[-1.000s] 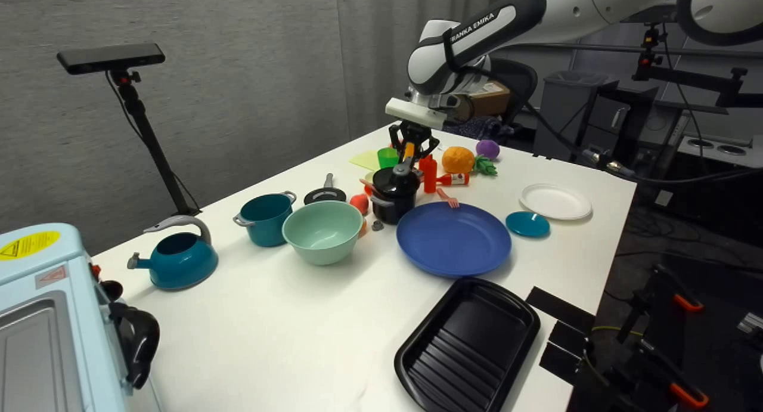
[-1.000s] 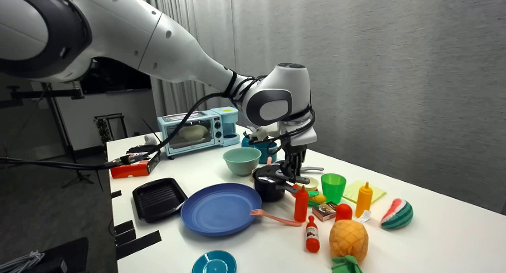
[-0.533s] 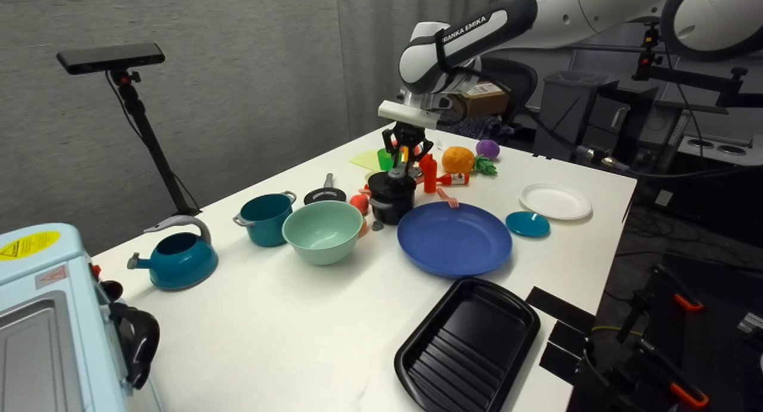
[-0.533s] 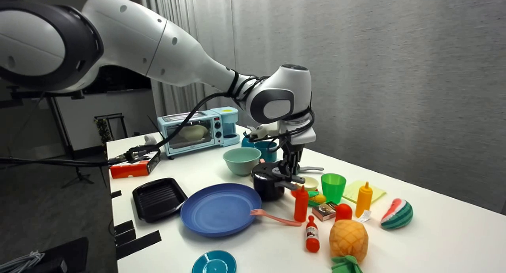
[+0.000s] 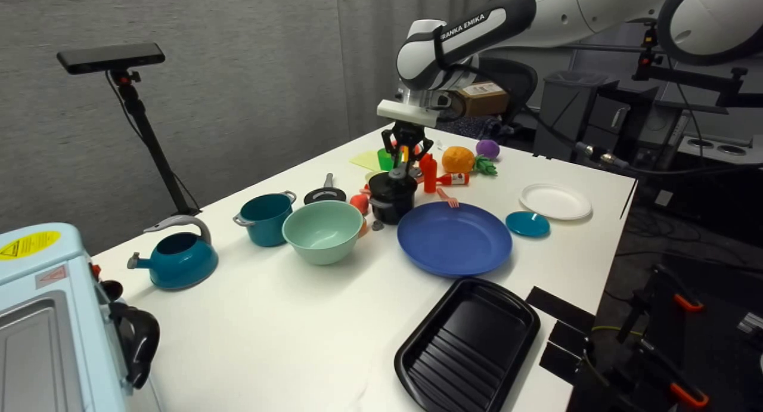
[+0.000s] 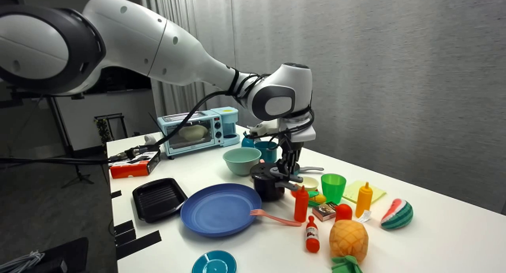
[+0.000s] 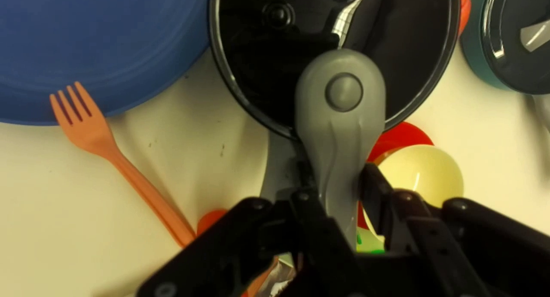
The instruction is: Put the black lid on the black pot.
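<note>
The black pot stands on the table behind the blue plate; it also shows in an exterior view. The black lid lies over the pot's top, and its glossy surface fills the upper middle of the wrist view. My gripper is shut on the lid's grey handle, one finger on each side. It also shows in an exterior view. The pot's own grey handle shows below the lid's handle, roughly lined up. I cannot tell whether the lid is fully seated on the rim.
The blue plate, a pink fork and a red bottle are close to the pot. The green bowl, teal pot and a small pan stand on its far side. A cream bowl is near the handle.
My gripper and the lid have shifted slightly toward the pot's middle and the lid lies flatter over it. In the last half second there is almost no motion.
</note>
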Robot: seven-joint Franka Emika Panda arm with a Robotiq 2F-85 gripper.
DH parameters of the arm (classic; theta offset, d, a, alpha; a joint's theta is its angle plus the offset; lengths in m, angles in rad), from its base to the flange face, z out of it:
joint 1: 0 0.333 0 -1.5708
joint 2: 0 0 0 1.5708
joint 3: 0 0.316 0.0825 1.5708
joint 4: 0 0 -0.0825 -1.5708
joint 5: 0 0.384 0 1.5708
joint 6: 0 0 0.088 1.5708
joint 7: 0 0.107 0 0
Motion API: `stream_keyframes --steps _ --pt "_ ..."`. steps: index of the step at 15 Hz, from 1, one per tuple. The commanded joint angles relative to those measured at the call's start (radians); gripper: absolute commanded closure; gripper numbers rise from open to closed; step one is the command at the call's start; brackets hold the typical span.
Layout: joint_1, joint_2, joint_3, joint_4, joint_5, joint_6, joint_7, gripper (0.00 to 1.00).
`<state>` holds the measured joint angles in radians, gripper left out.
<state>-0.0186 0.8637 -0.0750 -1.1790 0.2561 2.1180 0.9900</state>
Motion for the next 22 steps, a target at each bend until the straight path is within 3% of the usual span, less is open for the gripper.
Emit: stream_keyframes --steps 1,2,3,4,9,11,16,22 --pt "0.009 0.026 -0.019 0.054 -0.043 -0.04 0.025 0.92" --pt "0.011 0.027 -0.022 0.053 -0.052 -0.038 0.027 0.92" --pt "0.013 0.026 -0.025 0.053 -0.06 -0.036 0.028 0.58" --pt "0.014 0.025 -0.026 0.053 -0.068 -0.036 0.029 0.42" --pt "0.018 0.023 -0.012 0.049 -0.068 -0.007 0.013 0.05" --pt "0.02 0.018 -0.007 0.052 -0.064 -0.008 0.01 0.0" --pt "0.064 -0.033 -0.042 0.063 -0.159 -0.125 0.006 0.0" --pt "0.121 -0.223 -0.043 -0.084 -0.305 -0.157 -0.059 0.0"
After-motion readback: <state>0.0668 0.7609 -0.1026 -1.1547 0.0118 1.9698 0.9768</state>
